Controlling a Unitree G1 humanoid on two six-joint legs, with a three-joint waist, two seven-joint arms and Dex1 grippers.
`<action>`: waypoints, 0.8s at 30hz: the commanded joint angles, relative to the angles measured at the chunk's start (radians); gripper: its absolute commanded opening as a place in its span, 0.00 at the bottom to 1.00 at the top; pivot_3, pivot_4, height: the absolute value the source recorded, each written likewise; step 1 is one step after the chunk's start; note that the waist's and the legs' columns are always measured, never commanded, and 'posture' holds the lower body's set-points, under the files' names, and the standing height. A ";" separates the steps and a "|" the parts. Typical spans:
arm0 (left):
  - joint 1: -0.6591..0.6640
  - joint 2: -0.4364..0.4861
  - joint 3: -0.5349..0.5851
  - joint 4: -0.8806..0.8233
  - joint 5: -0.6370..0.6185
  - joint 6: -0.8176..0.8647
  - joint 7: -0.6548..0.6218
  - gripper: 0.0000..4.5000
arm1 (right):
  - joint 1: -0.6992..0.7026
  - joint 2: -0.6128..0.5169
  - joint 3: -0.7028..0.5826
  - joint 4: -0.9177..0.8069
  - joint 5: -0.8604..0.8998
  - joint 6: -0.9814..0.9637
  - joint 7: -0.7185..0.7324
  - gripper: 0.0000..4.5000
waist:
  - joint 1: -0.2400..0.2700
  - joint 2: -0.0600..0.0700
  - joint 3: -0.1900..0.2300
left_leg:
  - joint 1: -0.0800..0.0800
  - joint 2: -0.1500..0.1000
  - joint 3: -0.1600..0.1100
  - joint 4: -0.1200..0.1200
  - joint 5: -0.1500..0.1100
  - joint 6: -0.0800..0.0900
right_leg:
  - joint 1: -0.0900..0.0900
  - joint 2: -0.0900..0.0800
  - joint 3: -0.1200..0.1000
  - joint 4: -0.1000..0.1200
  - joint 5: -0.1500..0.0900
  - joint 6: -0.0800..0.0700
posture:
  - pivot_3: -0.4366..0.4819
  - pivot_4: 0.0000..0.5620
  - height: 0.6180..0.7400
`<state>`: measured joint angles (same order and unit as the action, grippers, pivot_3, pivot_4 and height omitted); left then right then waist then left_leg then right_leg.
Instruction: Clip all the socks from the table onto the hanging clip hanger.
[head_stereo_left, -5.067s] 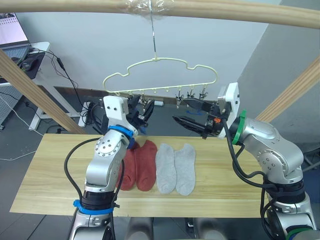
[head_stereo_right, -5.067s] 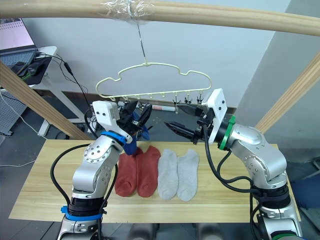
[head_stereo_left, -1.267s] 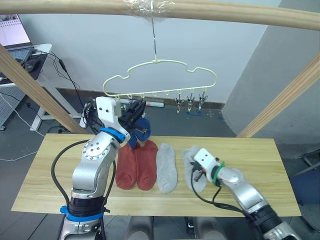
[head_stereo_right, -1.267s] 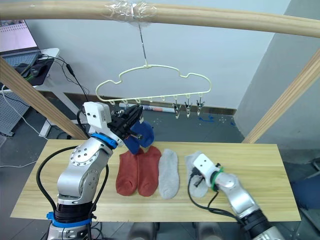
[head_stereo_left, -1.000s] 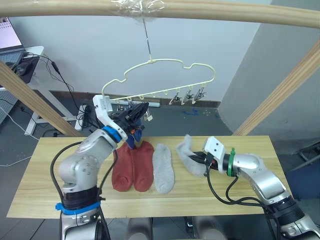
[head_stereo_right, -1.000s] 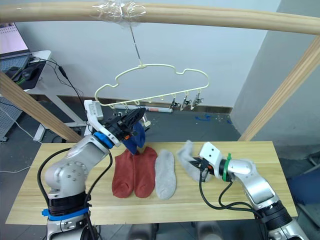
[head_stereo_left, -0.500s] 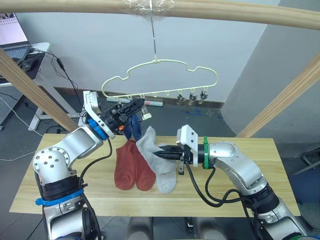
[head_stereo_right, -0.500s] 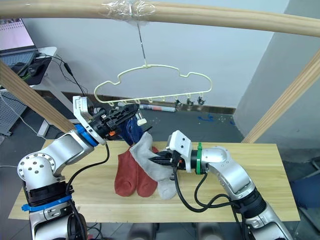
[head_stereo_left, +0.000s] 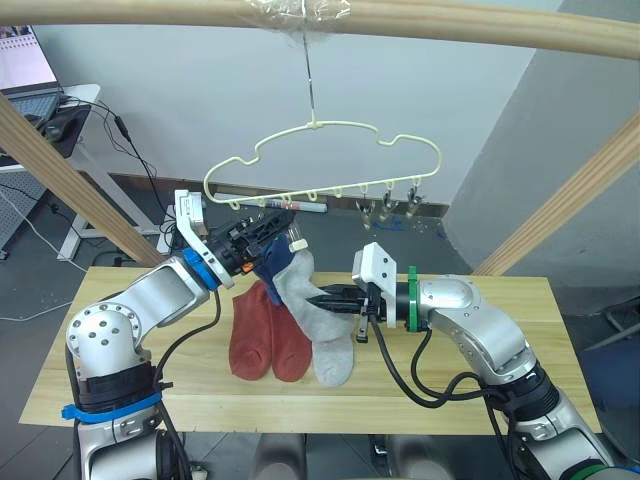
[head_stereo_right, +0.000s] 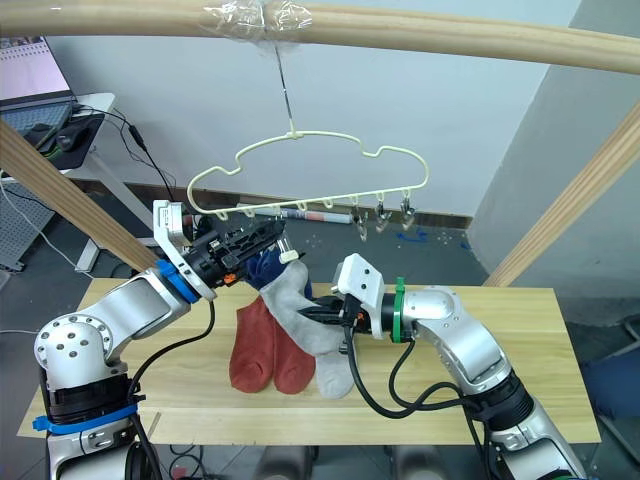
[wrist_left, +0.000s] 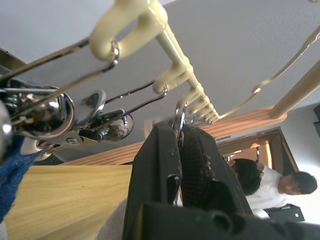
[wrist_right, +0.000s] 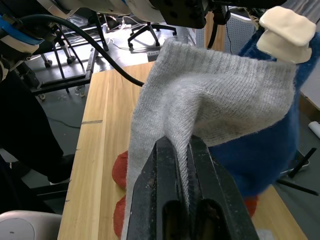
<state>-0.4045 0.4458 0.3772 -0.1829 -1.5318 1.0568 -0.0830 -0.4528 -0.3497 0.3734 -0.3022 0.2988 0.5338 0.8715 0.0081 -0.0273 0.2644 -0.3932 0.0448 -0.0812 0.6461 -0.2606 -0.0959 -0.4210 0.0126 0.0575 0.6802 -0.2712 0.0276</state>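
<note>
Clip hanger: a pale-yellow wire clip hanger (head_stereo_left: 322, 160) hangs by its metal hook from a wooden pole (head_stereo_left: 320, 18) above the table (head_stereo_left: 556, 352), with a row of small metal clips along its lower bar.
Left gripper: the left gripper (head_stereo_left: 266, 222) is raised to the left end of that bar, its fingers pinched onto one metal clip (wrist_left: 178, 120).
Right gripper: the right gripper (wrist_right: 181, 159) has its two black fingers clamped on a fold of a light grey sock (head_stereo_left: 303, 292), held up off the table just below the left gripper.
Blue socks: blue socks (head_stereo_right: 262, 268) hang at the left end of the hanger, right behind the lifted grey one.
On the table: two rust-red socks (head_stereo_left: 263, 330) lie side by side, with a second grey sock (head_stereo_left: 336, 360) next to them.
</note>
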 joint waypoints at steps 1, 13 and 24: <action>0.005 0.019 -0.009 -0.026 -0.013 -0.016 -0.022 0.01 | -0.013 0.005 -0.023 -0.050 0.030 0.003 0.000 0.01 | 0.000 0.000 0.000 | 0.000 0.000 0.000 0.000 0.000 0.000 | 0.000 0.000 0.000 0.000 0.000 0.000 | 0.60 0.44 1.00; 0.028 0.034 -0.043 -0.048 0.008 -0.040 -0.044 0.01 | -0.026 -0.002 -0.027 -0.070 0.052 0.027 0.000 0.01 | 0.000 0.000 0.000 | 0.000 0.000 0.000 0.000 -0.002 0.003 | 0.000 0.000 0.000 0.000 0.000 0.000 | 0.59 0.45 1.00; 0.046 0.052 -0.068 -0.062 0.035 -0.064 -0.071 0.01 | -0.044 -0.013 -0.034 -0.097 0.062 0.051 -0.001 0.01 | -0.001 0.000 0.000 | 0.000 0.000 0.000 0.000 -0.002 0.003 | 0.000 0.000 0.000 0.000 0.000 0.000 | 0.60 0.45 1.00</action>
<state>-0.3675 0.4847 0.3150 -0.2091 -1.5035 0.9944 -0.1446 -0.4844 -0.3593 0.3632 -0.3467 0.3353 0.5853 0.8686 0.0076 -0.0273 0.2644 -0.3934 0.0448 -0.0811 0.6458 -0.2624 -0.0926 -0.4211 0.0127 0.0577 0.6799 -0.2712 0.0276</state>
